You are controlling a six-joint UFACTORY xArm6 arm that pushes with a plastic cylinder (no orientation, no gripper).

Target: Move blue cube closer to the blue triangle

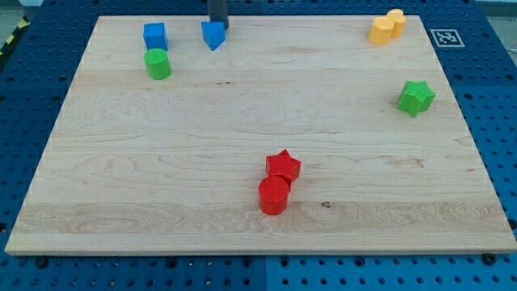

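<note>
The blue cube [155, 35] sits near the board's top left. The blue triangle [213, 35] lies to its right, a short gap between them. My tip [219, 23] comes down from the view's top edge and ends just behind the triangle's top right, touching or almost touching it. The tip is well to the right of the cube.
A green cylinder [158, 64] stands just below the blue cube. A yellow block [386, 27] is at the top right, a green star [415, 98] at the right, and a red star [283, 166] with a red cylinder [274, 196] at the bottom middle. The wooden board [121, 178] lies on a blue pegboard.
</note>
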